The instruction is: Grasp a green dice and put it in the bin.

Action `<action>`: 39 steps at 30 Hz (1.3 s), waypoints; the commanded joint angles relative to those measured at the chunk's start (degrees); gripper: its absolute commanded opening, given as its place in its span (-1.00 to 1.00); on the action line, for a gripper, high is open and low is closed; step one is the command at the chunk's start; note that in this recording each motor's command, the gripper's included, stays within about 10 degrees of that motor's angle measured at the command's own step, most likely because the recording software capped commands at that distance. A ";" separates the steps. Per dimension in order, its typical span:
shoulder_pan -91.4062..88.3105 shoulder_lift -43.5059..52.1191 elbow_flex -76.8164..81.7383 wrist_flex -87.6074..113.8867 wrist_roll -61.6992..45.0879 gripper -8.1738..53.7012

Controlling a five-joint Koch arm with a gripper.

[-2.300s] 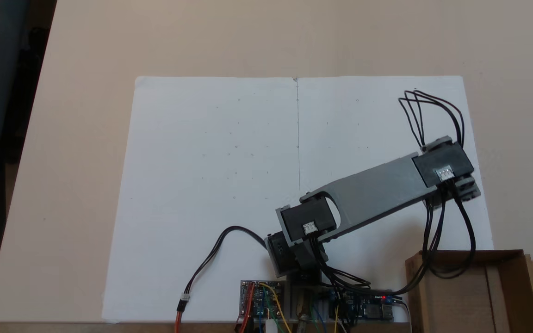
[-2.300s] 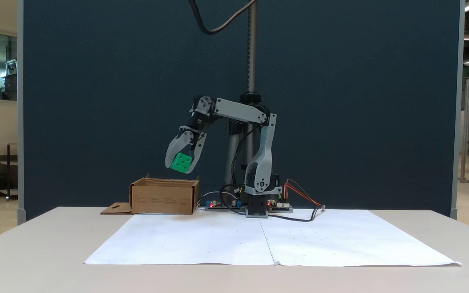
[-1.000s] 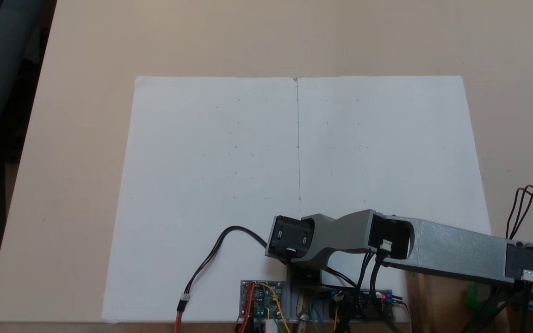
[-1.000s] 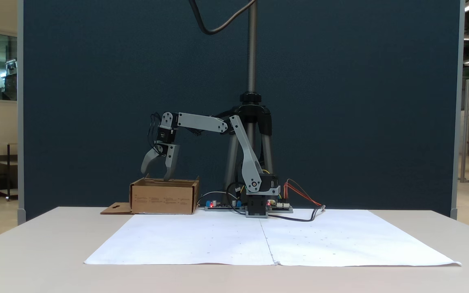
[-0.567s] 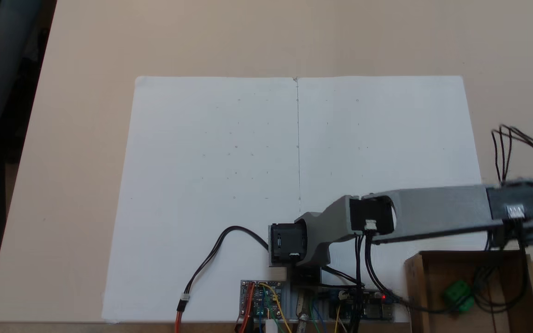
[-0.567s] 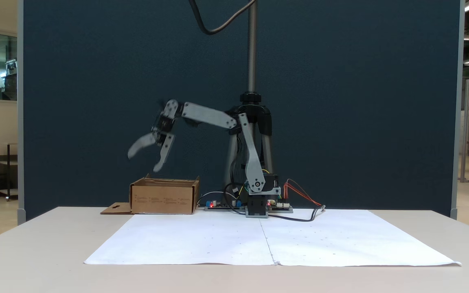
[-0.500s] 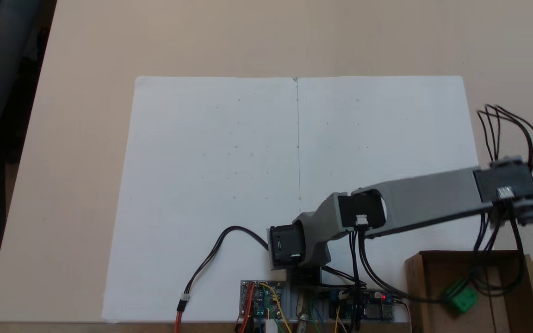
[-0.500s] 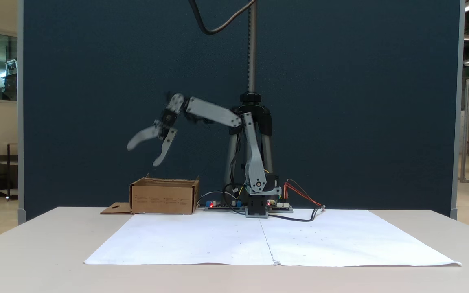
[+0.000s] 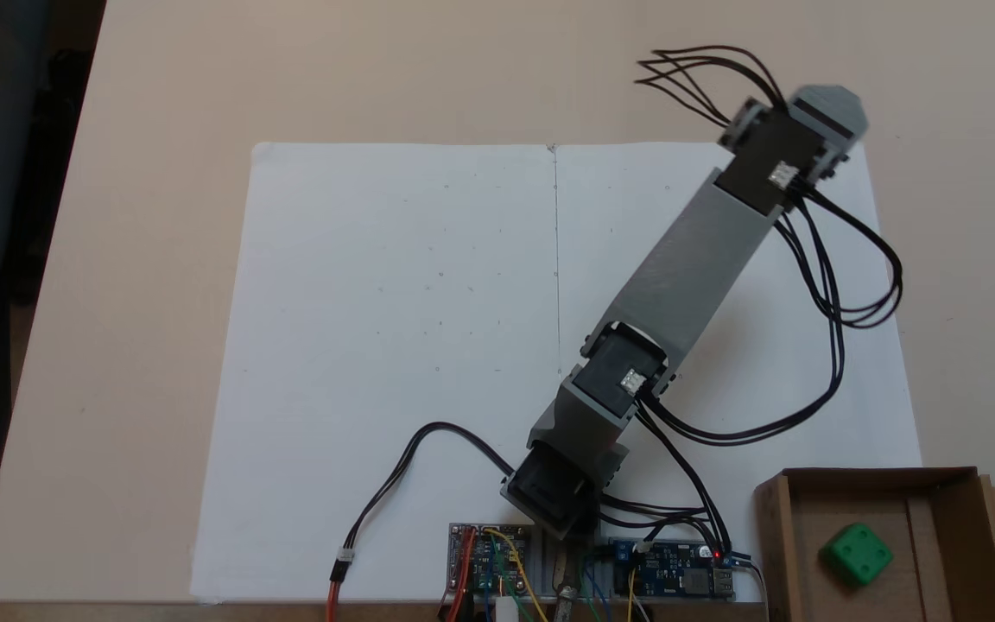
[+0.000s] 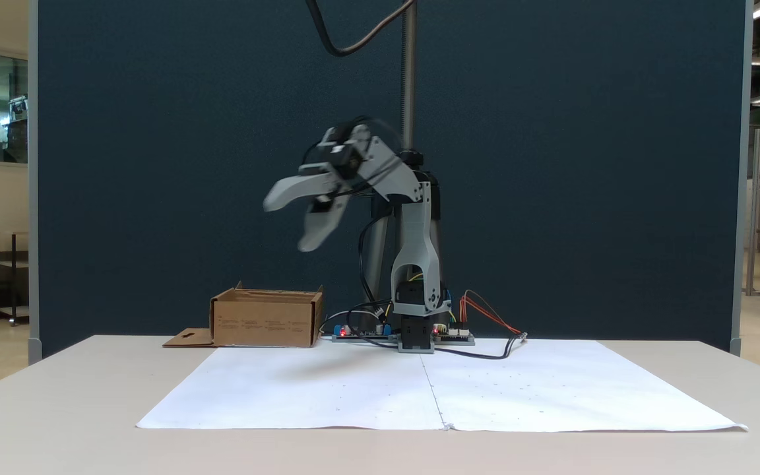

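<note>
Green dice [image 9: 857, 554]: lying inside the bin [image 9: 947, 479], lower right corner of the top-down fixed view, on the bin floor toward its left half, apart from the walls. One pip face up; pip count too small to read. Not touched by anything.

Bin: brown cardboard, low walls, flap w/ hang-hole cutout on its right side in the top-down view. In the front-facing fixed view it [image 10: 266, 320] sits left of centre on the surface [image 10: 57, 409], flap flat to its left, just beside the left rear edge of the white paper sheet [image 10: 551, 396]. Dice interior hidden by the wall in that view.

Gripper [image 10: 285, 223]: raised, upper centre-left of the front-facing view, well above the bin and to the right of it. Jaws partly open, nothing between them, i.e. released and empty. Some motion blur on the jaws.

Arm [image 9: 687, 259]: in the top-down view runs diagonally from the base at bottom centre up to the upper right of frame, over the right half of the paper. Wrist end sits past the paper's top right corner. Black cables loop off both sides of the wrist.

Base area: circuit boards [image 9: 489, 553] at bottom centre of the top-down view, red LED lit, coloured wires attached. Black cable curves left across the paper.
</note>
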 commanded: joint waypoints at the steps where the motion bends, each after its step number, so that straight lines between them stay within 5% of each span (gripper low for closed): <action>1: -5.27 4.04 -0.18 -3.16 3.25 0.66; 20: -37.09 29.71 47.37 -38.39 1.32 0.67; 39: -37.09 41.13 79.63 -75.48 -3.08 0.66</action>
